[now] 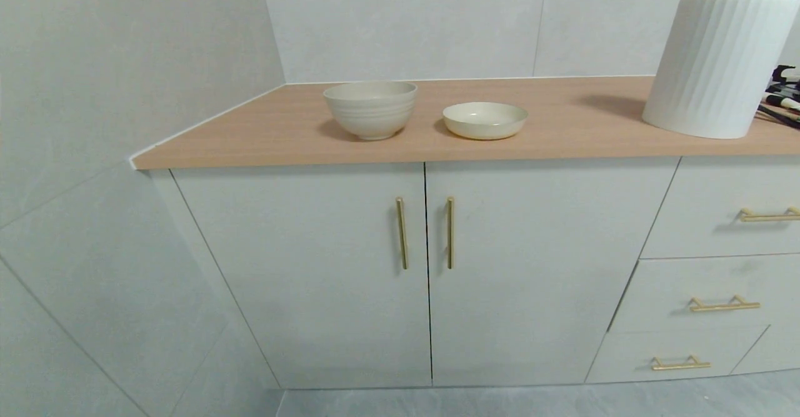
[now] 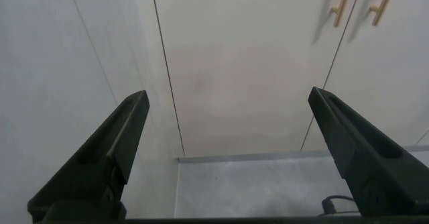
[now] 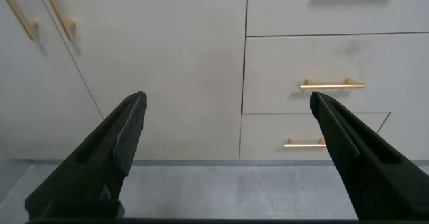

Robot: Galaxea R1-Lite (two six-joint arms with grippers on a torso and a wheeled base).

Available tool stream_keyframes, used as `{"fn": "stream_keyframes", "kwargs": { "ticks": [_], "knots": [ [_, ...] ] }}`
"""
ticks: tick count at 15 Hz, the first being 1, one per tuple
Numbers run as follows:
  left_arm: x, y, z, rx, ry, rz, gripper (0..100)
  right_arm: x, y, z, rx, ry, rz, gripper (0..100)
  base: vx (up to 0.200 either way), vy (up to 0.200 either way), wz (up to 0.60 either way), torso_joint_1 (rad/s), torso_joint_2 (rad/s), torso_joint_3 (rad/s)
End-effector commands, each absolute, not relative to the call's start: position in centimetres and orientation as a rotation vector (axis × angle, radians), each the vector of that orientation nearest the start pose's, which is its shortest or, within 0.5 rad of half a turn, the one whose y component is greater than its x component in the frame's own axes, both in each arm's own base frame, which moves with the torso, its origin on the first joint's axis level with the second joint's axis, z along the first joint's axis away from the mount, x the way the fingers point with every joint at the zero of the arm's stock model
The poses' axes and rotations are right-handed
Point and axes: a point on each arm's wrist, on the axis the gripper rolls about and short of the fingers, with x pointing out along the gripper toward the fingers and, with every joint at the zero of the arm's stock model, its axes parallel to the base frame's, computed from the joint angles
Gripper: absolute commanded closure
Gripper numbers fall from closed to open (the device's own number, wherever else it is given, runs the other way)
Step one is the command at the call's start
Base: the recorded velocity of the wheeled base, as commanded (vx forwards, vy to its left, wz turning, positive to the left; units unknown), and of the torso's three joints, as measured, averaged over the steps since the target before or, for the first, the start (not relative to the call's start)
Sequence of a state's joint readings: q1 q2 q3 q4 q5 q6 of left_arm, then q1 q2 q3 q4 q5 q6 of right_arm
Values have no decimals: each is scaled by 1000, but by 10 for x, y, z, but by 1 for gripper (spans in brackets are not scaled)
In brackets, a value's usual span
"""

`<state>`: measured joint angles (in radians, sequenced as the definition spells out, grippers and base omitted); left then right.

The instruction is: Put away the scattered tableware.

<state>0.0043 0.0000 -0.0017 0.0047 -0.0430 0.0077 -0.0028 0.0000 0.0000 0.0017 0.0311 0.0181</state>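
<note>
A deep cream bowl (image 1: 370, 109) stands on the wooden countertop (image 1: 562, 135) toward the left. Beside it, to the right, sits a shallow cream dish (image 1: 485, 119). Below them the cabinet's two doors (image 1: 312, 267) are closed, each with a brass handle (image 1: 402, 233) at the middle seam. My left gripper (image 2: 228, 103) hangs open low in front of the left door, near the floor. My right gripper (image 3: 228, 103) is open too, low before the right door and the drawers (image 3: 322, 70). Nothing lies between either pair of fingers.
A tall white ribbed container (image 1: 719, 64) stands at the counter's right end, with dark utensils (image 1: 781, 101) behind it. Three drawers with brass pulls (image 1: 725, 305) lie right of the doors. A tiled wall (image 1: 94, 154) closes the left side. Grey floor (image 1: 562, 401) runs below.
</note>
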Motion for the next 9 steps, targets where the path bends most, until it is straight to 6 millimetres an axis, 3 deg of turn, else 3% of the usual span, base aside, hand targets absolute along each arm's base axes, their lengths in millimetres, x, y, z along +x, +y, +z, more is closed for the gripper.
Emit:
{"fn": "stream_keyframes", "kwargs": {
  "ticks": [1, 4, 7, 9],
  "knots": [
    [-23, -1, 75, 8, 3, -38, 0, -23, 1, 75, 18, 3, 29, 0, 0, 0, 0, 0, 0, 0],
    [-23, -1, 75, 8, 3, -38, 0, -23, 1, 75, 18, 3, 29, 0, 0, 0, 0, 0, 0, 0],
    [-23, -1, 75, 8, 3, -38, 0, -23, 1, 75, 20, 3, 28, 0, 0, 0, 600, 2, 4, 4],
    [-23, -1, 75, 8, 3, -38, 0, -23, 1, 75, 20, 3, 28, 0, 0, 0, 0, 0, 0, 0]
  ]
}}
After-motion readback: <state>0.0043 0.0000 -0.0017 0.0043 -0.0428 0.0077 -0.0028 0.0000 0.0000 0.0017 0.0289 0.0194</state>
